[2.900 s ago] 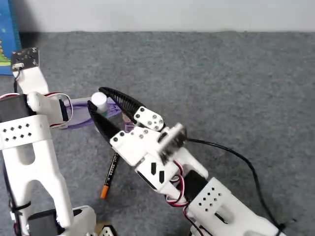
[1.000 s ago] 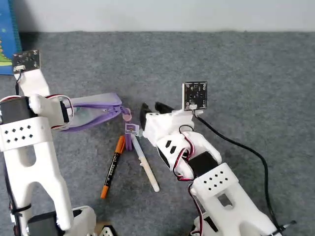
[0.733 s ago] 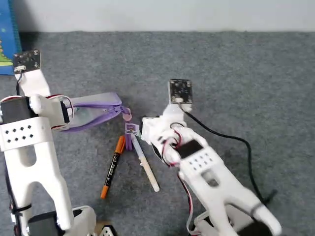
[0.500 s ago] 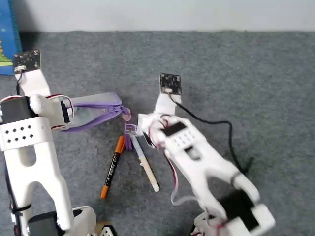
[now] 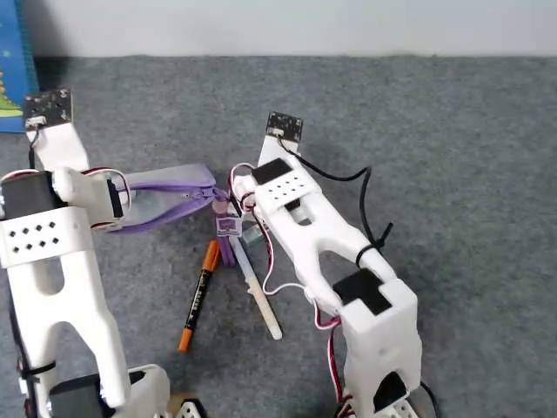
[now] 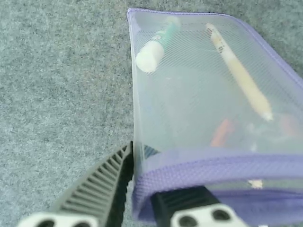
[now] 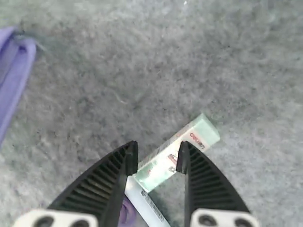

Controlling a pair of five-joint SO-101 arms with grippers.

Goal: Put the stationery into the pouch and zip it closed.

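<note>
right gripper (image 7: 156, 152) has swung down astride the red-lettered eraser (image 7: 201, 135).

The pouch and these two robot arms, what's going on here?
The left gripper holds the purple mesh pouch by its edge; a pencil and a white-capped stick are already inside. The right gripper is open astride a pale green eraser on the grey carpet. An orange marker and a white pen lie outside.

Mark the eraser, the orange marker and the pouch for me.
eraser (image 7: 158, 166), right wrist view, its white sleeve
orange marker (image 5: 198, 298), high view, middle of barrel
pouch (image 6: 189, 109), left wrist view, clear side panel
</note>
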